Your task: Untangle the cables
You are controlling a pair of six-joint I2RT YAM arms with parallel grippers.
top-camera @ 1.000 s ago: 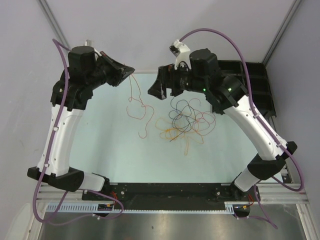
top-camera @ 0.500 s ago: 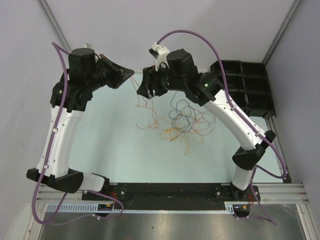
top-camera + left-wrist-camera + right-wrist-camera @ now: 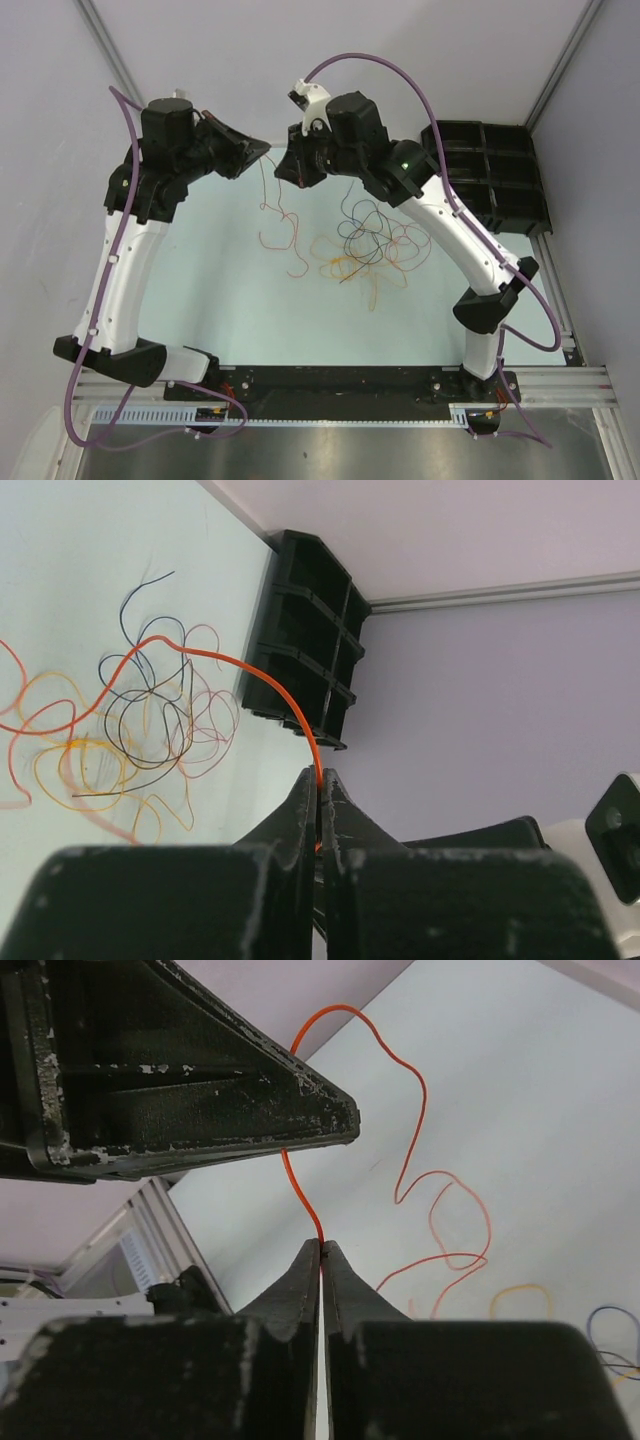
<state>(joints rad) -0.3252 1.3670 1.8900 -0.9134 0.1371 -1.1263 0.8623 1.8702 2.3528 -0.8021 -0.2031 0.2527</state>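
A loose orange cable [image 3: 262,238] hangs in curls over the pale table [image 3: 200,290], apart from the tangle of cables [image 3: 372,238] in dark blue, yellow, orange and red to its right. My left gripper [image 3: 262,148] is shut on the orange cable's [image 3: 205,656] top end, which sits pinched between the jaws of the gripper [image 3: 320,780]. My right gripper [image 3: 287,170] sits close beside it, and in the right wrist view the right gripper [image 3: 321,1244] is shut on the same orange cable [image 3: 420,1110] a short way below the left fingers [image 3: 200,1090]. The tangle [image 3: 140,730] lies flat on the table.
A black compartment bin [image 3: 500,180] stands at the table's far right edge; the bin [image 3: 300,650] also shows in the left wrist view. Grey walls close in behind and to both sides. The arms' bases and a rail run along the near edge.
My right arm swung left from over the tangle to beside the left gripper, and its jaws closed on the orange cable. The left arm stayed put, holding the cable.
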